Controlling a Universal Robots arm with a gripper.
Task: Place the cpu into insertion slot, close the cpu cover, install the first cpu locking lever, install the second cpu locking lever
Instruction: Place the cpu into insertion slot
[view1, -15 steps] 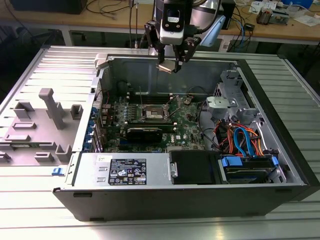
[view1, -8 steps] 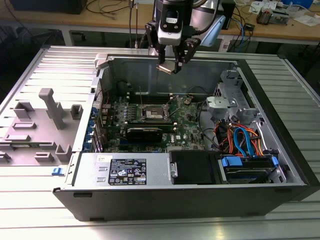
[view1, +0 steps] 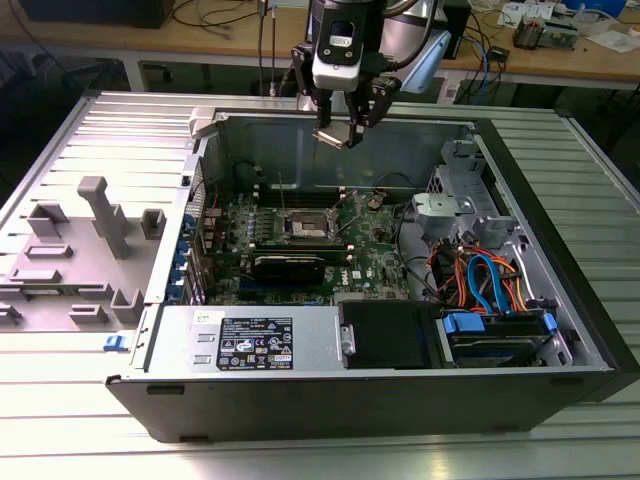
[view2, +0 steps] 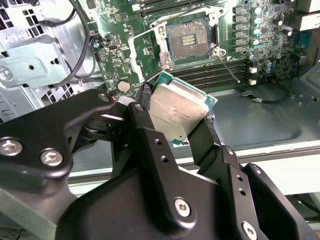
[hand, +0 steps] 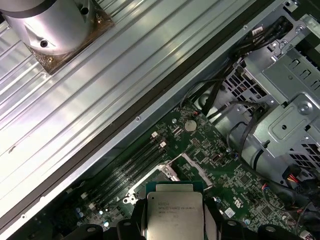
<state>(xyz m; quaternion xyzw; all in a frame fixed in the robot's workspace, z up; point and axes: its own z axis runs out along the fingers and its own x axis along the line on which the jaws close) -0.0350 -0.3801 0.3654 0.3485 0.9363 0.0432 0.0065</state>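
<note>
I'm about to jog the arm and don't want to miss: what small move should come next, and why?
Probably a short sideways move to centre over the socket, not a descent yet. The gripper holds the chip well above the board, and in the second wrist view the bare socket sits apart from the chip, not lined up with it.

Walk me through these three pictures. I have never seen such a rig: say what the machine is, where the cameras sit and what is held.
The machine is one robot arm ending in a gripper, a two-fingered clamp. The exterior view comes from a camera off the arm; both wrist views come from cameras riding near its wrist. On the ribbed metal table lies an open computer case, with grey plastic fixtures beside it. The gripper holds the cpu, a small silver chip, above the case. The insertion slot on the green board is empty.
</note>
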